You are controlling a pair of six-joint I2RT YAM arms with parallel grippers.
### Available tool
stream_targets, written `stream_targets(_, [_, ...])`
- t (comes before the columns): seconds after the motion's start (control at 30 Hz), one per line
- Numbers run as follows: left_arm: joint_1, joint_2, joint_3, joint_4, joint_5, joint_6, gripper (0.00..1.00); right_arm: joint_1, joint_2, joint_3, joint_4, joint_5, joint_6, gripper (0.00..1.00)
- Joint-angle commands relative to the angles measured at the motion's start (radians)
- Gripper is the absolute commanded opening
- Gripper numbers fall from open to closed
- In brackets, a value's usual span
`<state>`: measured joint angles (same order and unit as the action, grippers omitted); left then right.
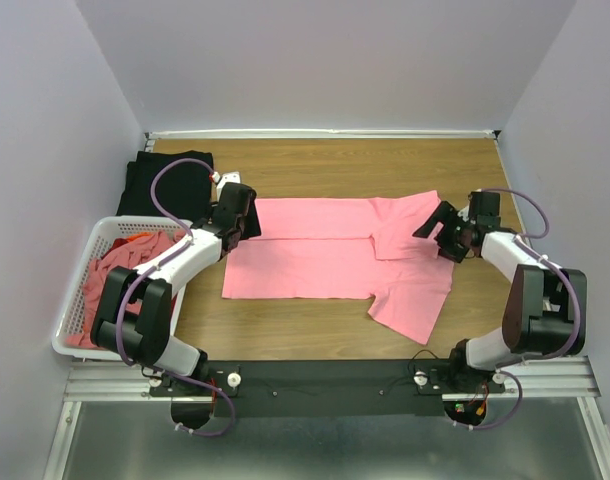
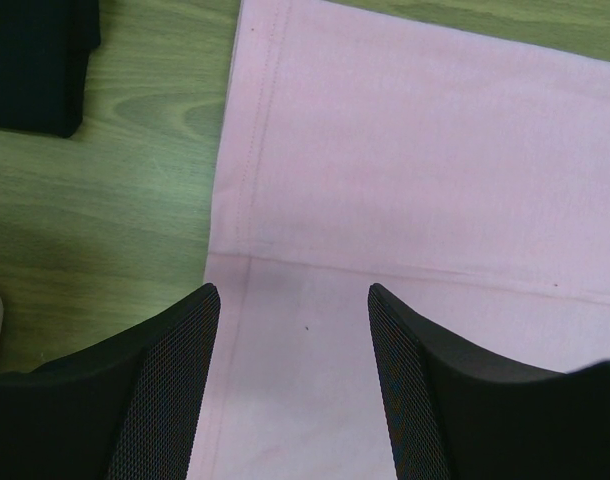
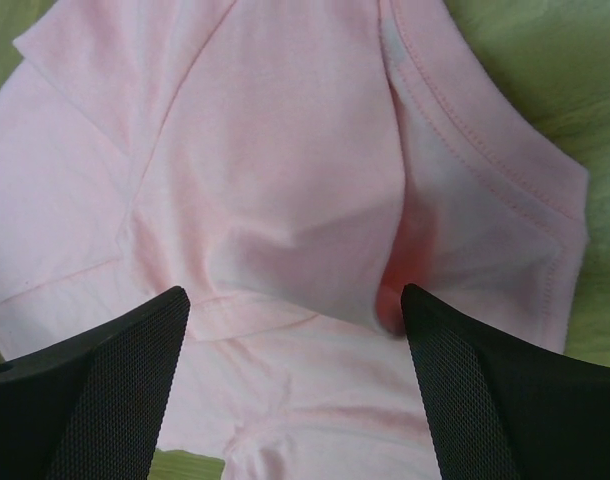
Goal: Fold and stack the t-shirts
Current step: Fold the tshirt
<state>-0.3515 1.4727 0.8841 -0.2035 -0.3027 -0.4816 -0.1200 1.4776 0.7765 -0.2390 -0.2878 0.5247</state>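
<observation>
A salmon-pink t-shirt (image 1: 315, 258) lies spread on the wooden table, its far long edge folded over the body. My left gripper (image 1: 247, 222) is open and empty over the shirt's left hem corner (image 2: 247, 262), jaws wide apart. My right gripper (image 1: 437, 232) is open and empty over the shirt's far right sleeve and collar area (image 3: 285, 200), where the cloth is bunched. A folded black t-shirt (image 1: 163, 183) lies at the far left. More salmon and red shirts (image 1: 110, 275) fill the basket.
A white slatted plastic basket (image 1: 77, 320) stands at the left front edge of the table. The black shirt's corner shows in the left wrist view (image 2: 35, 60). Pale grey walls enclose the table on three sides.
</observation>
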Motion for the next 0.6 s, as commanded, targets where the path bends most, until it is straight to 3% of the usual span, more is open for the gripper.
stream_targets(0.0, [-0.007, -0.022, -0.014, 0.022, 0.005, 0.005, 0.69, -0.009, 0.035, -0.028, 0.081, -0.074, -0.015, 0.93])
stream_targets(0.37, [-0.017, -0.022, -0.019, 0.019, -0.001, 0.005, 0.69, -0.017, 0.061, -0.100, 0.179, -0.189, -0.014, 0.85])
stream_targets(0.57, [-0.018, -0.018, -0.016, 0.021, -0.001, 0.008, 0.69, -0.032, 0.006, -0.126, 0.184, -0.197, -0.002, 0.64])
